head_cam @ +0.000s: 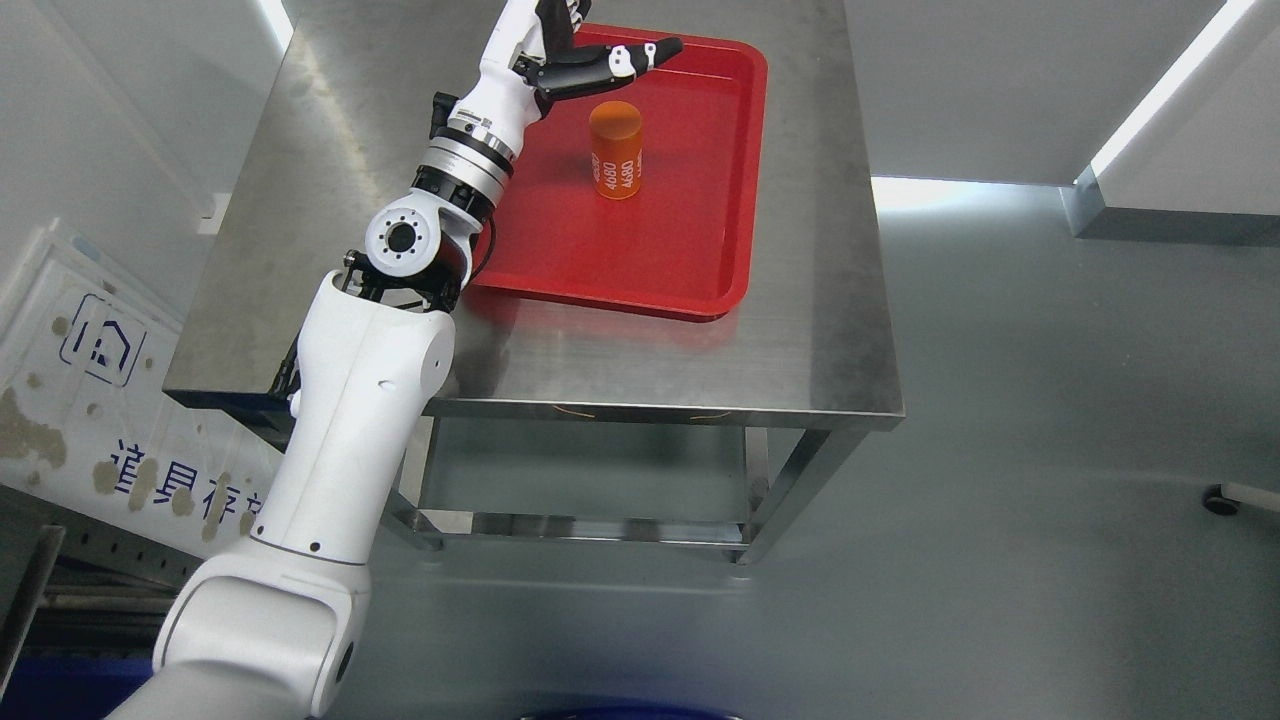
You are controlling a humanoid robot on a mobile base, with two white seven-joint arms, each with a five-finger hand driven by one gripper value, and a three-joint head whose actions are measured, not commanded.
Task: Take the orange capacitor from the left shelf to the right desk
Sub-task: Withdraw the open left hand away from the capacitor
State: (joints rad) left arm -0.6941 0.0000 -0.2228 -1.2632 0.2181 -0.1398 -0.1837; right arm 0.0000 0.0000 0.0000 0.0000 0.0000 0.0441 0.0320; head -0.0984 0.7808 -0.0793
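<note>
With its fingers [640, 52] spread and holding nothing, the left hand [575, 50] hovers at eleven o'clock of the orange capacitor [616, 150] — upright on the red tray [700, 250] on the steel tabletop [330, 150] — seemingly just released.

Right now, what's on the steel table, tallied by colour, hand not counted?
Orange: 1, the capacitor, standing upright on the tray.
Red: 1, the tray, resting on the table.
Total: 2 things.
The left hand is above the tray's far end, open, holding nothing.
</note>
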